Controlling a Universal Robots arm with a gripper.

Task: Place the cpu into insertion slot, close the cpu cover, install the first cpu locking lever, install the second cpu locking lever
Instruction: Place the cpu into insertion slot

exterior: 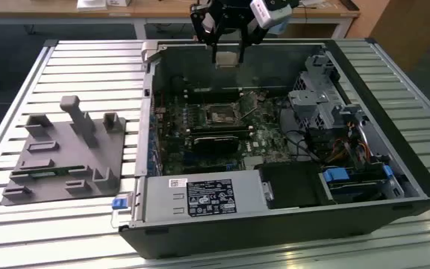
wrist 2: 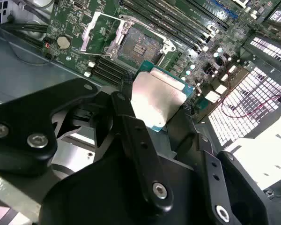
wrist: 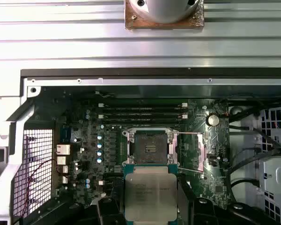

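Clenched in the black jaws: the cpu [wrist 2: 157, 101], pinched by two opposite edges, pale silvery face turned to both wrist views. Hangs high in the exterior view, at the far rim of the open computer case [exterior: 275, 230], well above the green motherboard [exterior: 263, 147]. Not seated yet. Well apart from the insertion slot [exterior: 221, 116], a dark square socket with a silvery rim near the middle of the board. In the first wrist view, lined up just in front of that slot [wrist: 150, 146], with no strip of board between. Bare inside, with the cpu cover [wrist 2: 89, 33] swung open and lying beside it as a thin silvery frame, green board visible through its window. Flanked by long dark memory slots [wrist: 143, 110] on one side and a round coin cell [wrist: 212, 120] past the open cover. Nearer the exterior camera, a black rectangular block [exterior: 215, 140] just beside the socket, then a grey power supply [exterior: 200, 197] bearing a white-and-black label. Packed with a silvery drive cage [exterior: 316, 103], loose cables and a blue-tabbed bay [exterior: 336, 175] toward the exterior view's right. Resting on a ribbed metal surface [exterior: 88, 67], with a grey moulded fixture plate [exterior: 65, 162] on the exterior view's left, close beside the case.
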